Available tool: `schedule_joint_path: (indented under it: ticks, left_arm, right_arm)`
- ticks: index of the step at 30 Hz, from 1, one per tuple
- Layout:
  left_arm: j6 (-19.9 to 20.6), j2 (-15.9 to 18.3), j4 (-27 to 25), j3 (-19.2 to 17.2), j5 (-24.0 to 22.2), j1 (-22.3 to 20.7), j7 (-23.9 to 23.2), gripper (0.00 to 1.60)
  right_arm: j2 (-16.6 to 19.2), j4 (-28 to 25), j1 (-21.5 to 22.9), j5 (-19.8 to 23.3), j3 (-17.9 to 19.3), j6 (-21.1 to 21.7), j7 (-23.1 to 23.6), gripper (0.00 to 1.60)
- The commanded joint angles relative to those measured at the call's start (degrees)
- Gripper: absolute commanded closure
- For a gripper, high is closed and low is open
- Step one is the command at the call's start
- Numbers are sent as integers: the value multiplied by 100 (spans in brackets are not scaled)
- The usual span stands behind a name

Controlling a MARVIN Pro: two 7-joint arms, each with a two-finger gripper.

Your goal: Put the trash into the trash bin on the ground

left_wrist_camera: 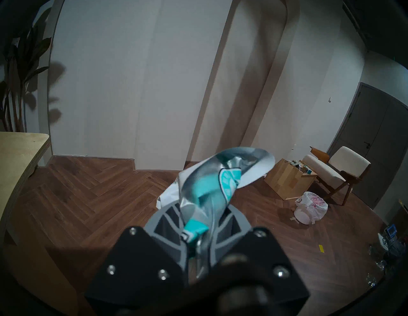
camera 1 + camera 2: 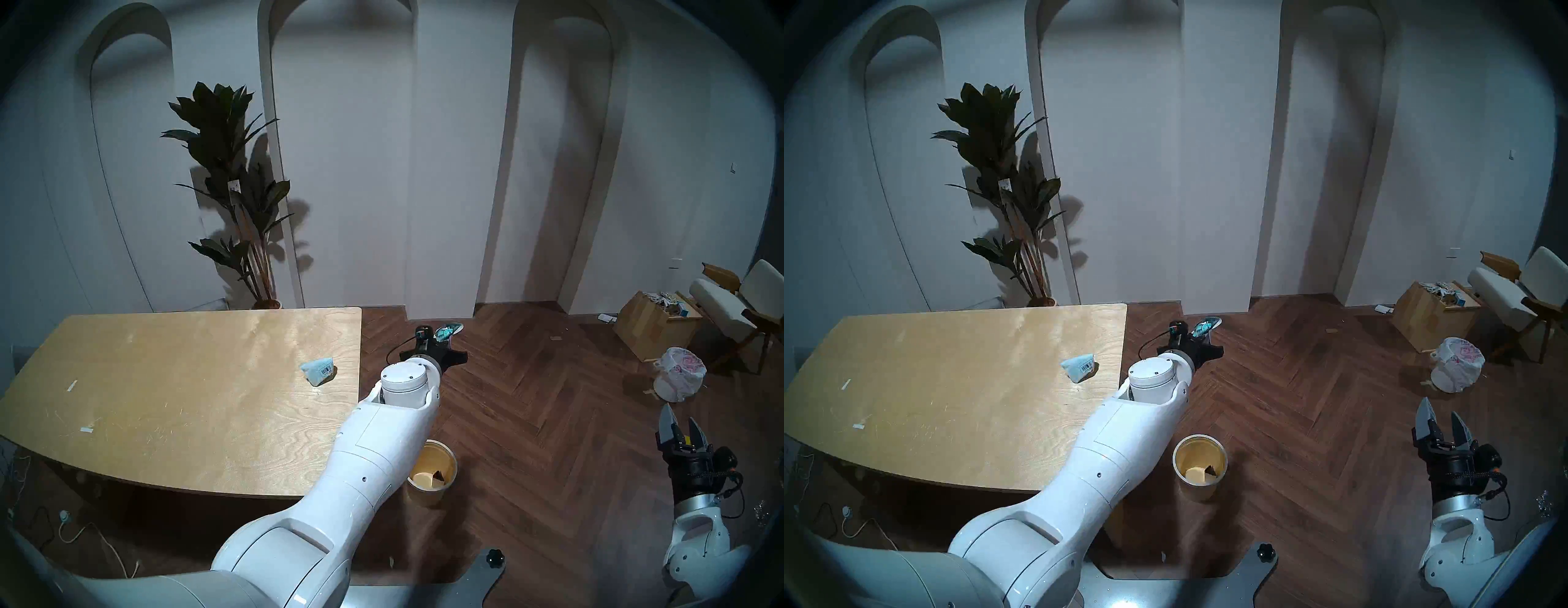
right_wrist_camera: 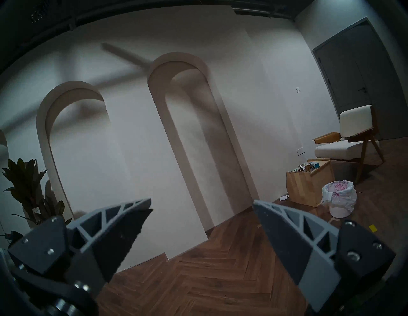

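The pale plywood table [image 2: 169, 382] bears one pale blue barcoded packet [image 2: 319, 370] near its right edge. On the herringbone wood floor beside it stands the small round cream-white bin with yellowish inner walls [image 2: 432, 472], something dark lying inside. The left gripper [image 1: 199, 222], out past the table, is clamped on a crumpled teal-and-silver wrapper [image 1: 212, 187]. The right gripper [image 3: 202, 222] holds its jaws wide apart, empty.

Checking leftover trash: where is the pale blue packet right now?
In the head views, the pale blue packet lies on the wooden table near its right edge, just left of the left arm's wrist.
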Motion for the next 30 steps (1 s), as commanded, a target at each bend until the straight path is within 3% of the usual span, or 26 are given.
schedule_joint_path:
  ticks: [1,10,16,23,30]
  left_arm:
    - [-215,-177,89,-4,11,-354,-11,160]
    - [-467,-274,505,-14,29,-529,32,160]
    - [-629,-309,729,-20,39,-608,8,160]
    - [-986,-354,1073,-52,42,-753,-71,160]
    - [-1312,-398,1377,-111,29,-895,-158,160]
  right_arm:
    - [-102,-436,-644,37,476,226,-149,0]
    - [-408,-963,-1166,107,1102,830,-418,0]
    - [-636,-1183,-1166,103,1382,1249,-541,0]
    - [-1036,-1461,-1166,21,1854,2158,-838,0]
    - [-1205,-1630,-1166,27,2313,2794,-996,0]
